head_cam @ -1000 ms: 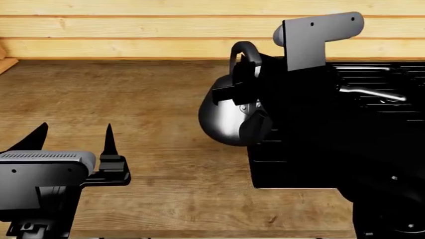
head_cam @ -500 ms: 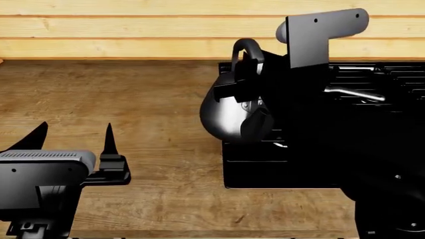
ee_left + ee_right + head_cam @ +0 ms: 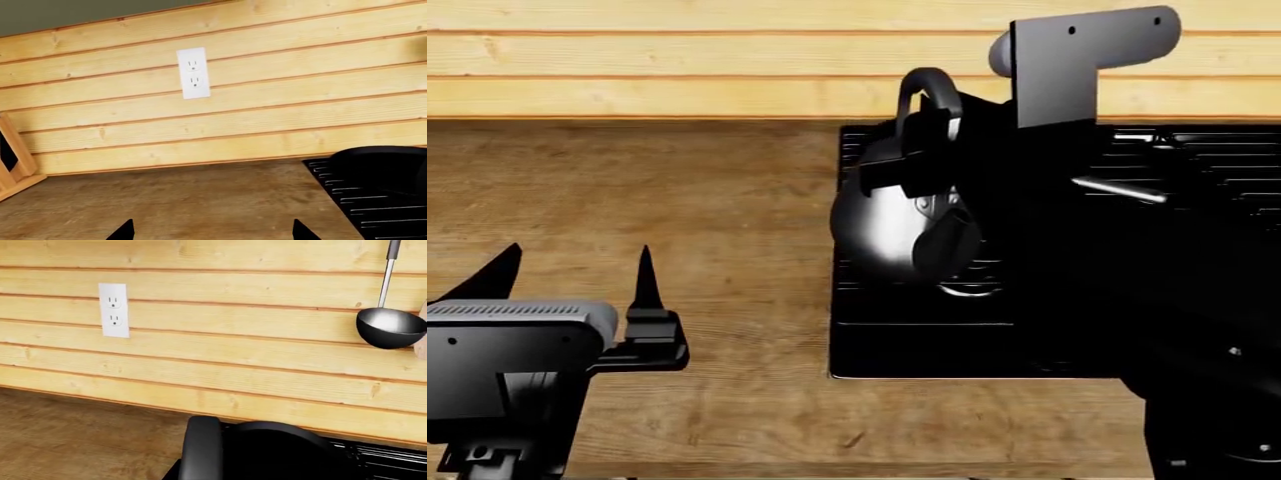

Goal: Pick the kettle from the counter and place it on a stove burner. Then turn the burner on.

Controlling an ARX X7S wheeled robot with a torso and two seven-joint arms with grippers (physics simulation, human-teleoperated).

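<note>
1. Even, bright light is washing the plank wall [image 3: 267, 365] with no glare.
2. The kettle [image 3: 881, 235] is catching a soft highlight at its nine o'clock side.
3. The cooktop [image 3: 921, 340] is rendering near-black, swallowing detail.
4. All views are staying sharp, without blur or edge distortion.

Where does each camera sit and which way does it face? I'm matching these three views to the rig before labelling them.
Head view: on the robot's head, looking forward and down over the counter and cooktop; shows the open left claw and the right arm carrying the kettle.
Left wrist view: low by the left claw, facing the plank wall; only fingertips show.
Right wrist view: by the right claw, facing the wall; the kettle handle fills the foreground, with a hanging ladle.
Both wrist views share the wall outlet.
</note>
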